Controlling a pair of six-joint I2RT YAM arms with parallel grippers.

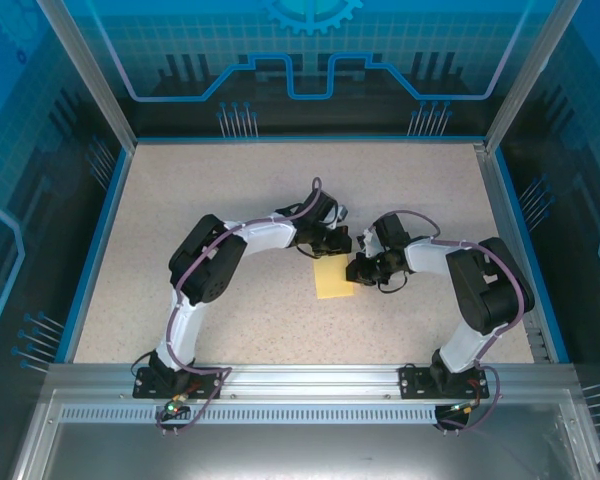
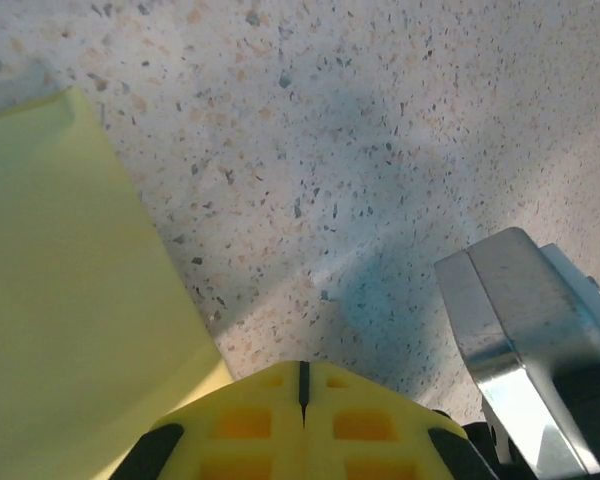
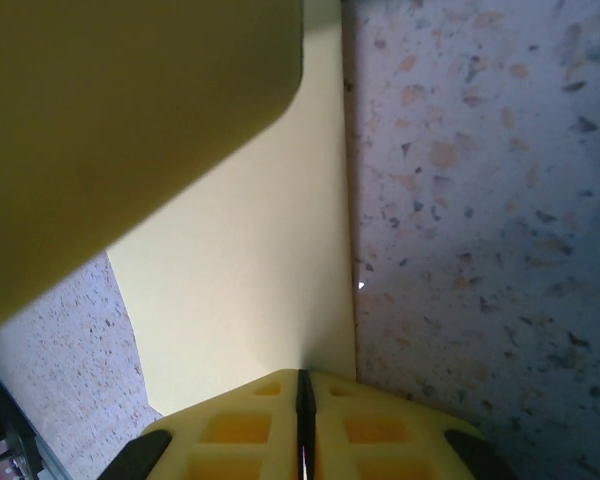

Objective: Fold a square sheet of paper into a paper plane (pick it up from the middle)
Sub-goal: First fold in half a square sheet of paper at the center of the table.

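On the speckled table the pale-yellow sheet lies near the middle, between my two arms. My right gripper pinches the sheet's edge, fingers pressed together on it, and part of the sheet curls up close to that wrist's camera. My left gripper sits just beside the sheet, fingers pressed together with nothing between them.
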